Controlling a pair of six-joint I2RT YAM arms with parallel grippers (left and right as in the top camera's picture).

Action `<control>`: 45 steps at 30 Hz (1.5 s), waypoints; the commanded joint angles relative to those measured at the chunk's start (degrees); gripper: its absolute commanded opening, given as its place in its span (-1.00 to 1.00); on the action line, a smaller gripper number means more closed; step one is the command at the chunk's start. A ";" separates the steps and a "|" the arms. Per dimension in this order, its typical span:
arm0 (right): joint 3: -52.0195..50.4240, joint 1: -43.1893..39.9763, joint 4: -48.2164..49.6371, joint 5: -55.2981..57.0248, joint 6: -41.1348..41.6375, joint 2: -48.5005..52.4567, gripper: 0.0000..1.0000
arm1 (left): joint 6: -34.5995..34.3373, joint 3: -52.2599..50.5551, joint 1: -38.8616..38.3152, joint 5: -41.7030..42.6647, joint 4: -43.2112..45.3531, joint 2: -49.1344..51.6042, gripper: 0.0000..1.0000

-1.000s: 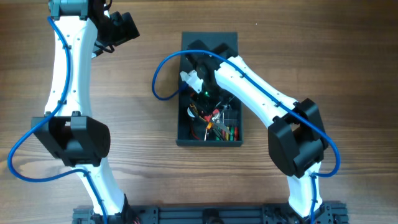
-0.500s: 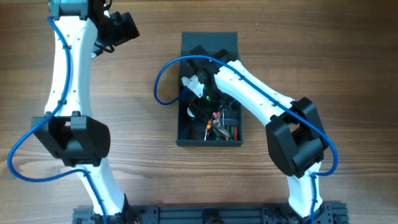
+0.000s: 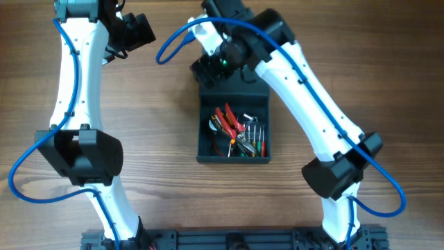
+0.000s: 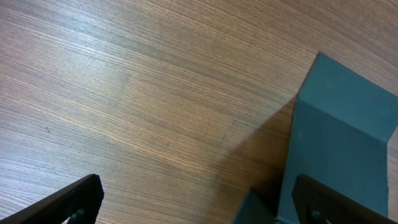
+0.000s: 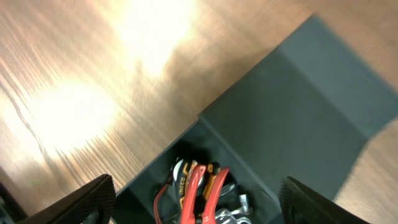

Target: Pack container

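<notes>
Container [image 3: 233, 159], seen from overhead, lies directly beneath the right gripper [image 3: 207, 72], well apart from the left gripper [image 3: 135, 31], with hand tools [image 3: 239, 132] inside. Left wrist view: jaws spread wide and empty, lid [image 4: 339, 134] ahead and to their right. Right wrist view: jaws apart, holding nothing, above the hinge line; the lid appears stiff, light and matte, best taken at its free edge.
</notes>
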 commanded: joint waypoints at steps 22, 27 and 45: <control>-12.13 -33.88 3.89 6.95 7.34 -4.74 -0.91 | 22.47 -4.76 -7.69 19.63 11.17 -0.48 -0.92; -28.98 -37.75 10.27 -12.74 0.22 -4.61 -0.91 | 30.47 -20.28 -3.85 40.65 16.90 -0.37 -0.92; -50.10 -42.45 20.68 -30.99 3.45 -4.44 -0.91 | 38.75 -27.04 -3.28 40.94 11.65 14.47 -0.92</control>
